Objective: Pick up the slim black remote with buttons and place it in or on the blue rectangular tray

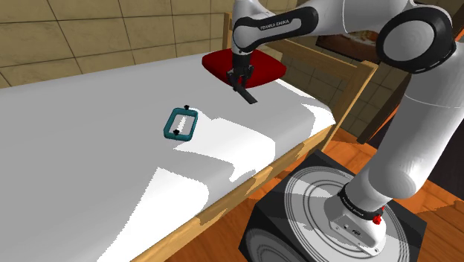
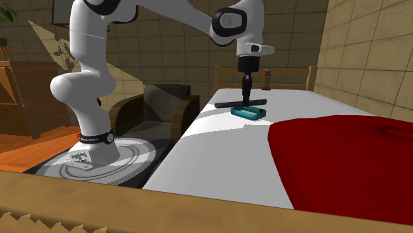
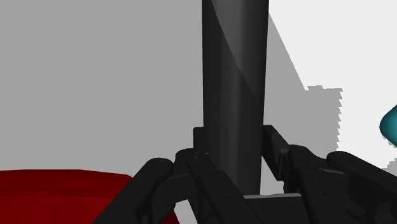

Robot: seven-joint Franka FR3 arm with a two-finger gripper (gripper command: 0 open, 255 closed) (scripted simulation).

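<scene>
My black gripper (image 1: 239, 82) hangs above the white bed and is shut on the slim black remote (image 1: 246, 94), which sticks out level from between the fingers. In the second exterior view the remote (image 2: 239, 102) hangs as a dark bar under the gripper (image 2: 246, 93), clear of the sheet. From the wrist, the remote (image 3: 234, 89) runs straight away from the clasping fingers (image 3: 198, 153). The blue rectangular tray (image 1: 180, 123) lies flat on the sheet, toward the shoulder view's left of the gripper. It also shows behind the remote as the tray (image 2: 249, 112), and its edge (image 3: 389, 126) peeks in beside the gripper.
A dark red pillow (image 1: 245, 65) lies at the head of the bed, just behind the gripper. The wooden bed frame (image 1: 357, 93) edges the mattress. A dark armchair (image 2: 153, 106) stands beside the bed near the robot's stand (image 1: 327, 223).
</scene>
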